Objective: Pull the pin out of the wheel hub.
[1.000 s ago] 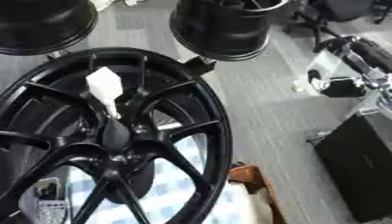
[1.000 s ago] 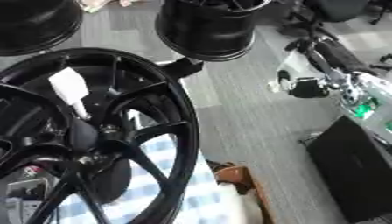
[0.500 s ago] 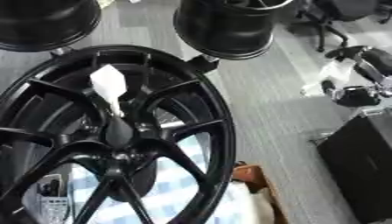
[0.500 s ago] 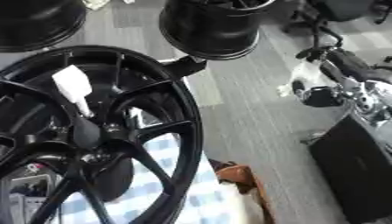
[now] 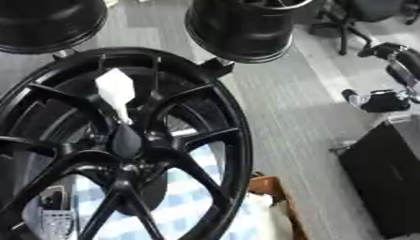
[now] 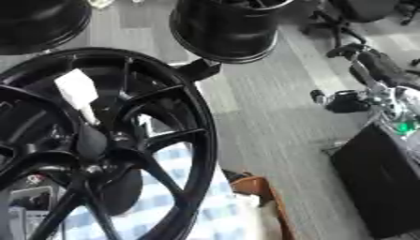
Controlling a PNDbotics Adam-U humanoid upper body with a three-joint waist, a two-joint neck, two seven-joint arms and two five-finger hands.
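No legible text, label, brand, number or sign appears in either view. The white tag (image 5: 116,89) on the pin in the black wheel hub (image 5: 123,140) shows no readable marking. The small device (image 5: 56,222) at the lower left, seen through the spokes, carries marks too blurred to read.
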